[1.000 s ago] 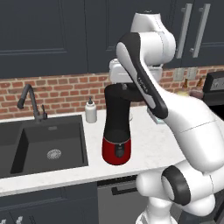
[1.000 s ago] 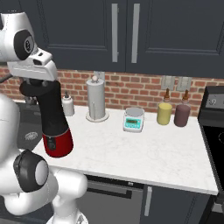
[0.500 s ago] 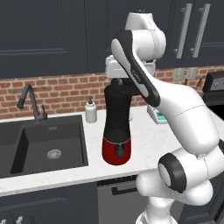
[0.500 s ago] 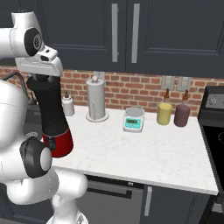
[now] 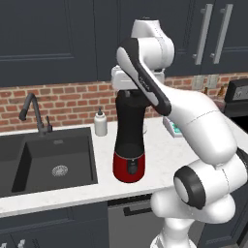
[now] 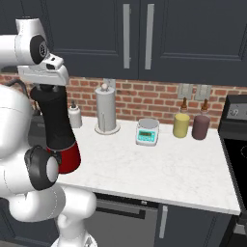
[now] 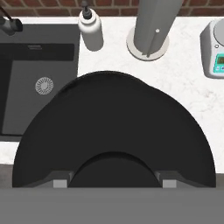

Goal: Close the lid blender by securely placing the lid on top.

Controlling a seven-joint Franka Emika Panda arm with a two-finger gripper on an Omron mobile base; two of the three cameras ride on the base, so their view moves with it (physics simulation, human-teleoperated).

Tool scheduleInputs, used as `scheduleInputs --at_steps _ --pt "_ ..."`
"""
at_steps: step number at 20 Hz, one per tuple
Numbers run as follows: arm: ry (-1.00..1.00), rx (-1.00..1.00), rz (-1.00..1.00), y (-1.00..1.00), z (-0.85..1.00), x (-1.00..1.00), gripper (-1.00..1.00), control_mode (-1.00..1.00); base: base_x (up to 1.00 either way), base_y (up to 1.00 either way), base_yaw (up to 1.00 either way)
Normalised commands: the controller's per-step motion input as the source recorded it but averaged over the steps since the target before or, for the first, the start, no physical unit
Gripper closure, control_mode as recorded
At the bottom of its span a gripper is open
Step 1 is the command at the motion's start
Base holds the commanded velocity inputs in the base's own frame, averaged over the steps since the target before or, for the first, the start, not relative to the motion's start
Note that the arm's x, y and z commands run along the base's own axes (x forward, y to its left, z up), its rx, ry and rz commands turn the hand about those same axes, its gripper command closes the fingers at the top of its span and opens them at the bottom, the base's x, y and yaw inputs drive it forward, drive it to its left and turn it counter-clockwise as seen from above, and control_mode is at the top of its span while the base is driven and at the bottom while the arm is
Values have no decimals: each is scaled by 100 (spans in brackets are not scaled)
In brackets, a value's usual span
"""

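The blender (image 5: 129, 145) stands on the counter just right of the sink (image 5: 48, 160), with the gripper (image 7: 114, 180) directly above, jaws pinching the knob of the lid (image 7: 113, 131), held off-centre at the jar's top and not yet on it.

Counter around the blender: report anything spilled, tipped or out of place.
Nothing stands out. The blender stands upright by the sink; soap bottle, paper towel holder, scale and two jars stand upright, no spills visible.

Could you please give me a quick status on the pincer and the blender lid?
Pincer directly above the blender, closed on the lid. Lid at jar top; off-centre, not yet on it. Soap bottle and paper towel holder stand clear behind.
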Motion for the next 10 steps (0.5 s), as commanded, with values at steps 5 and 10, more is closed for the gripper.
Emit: scheduleInputs --at_steps 5,10 --pt "0 -1 4 29 -23 3 100 -100 0 0 0" --pt "-5 0 3 6 -4 21 100 -100 0 0 0"
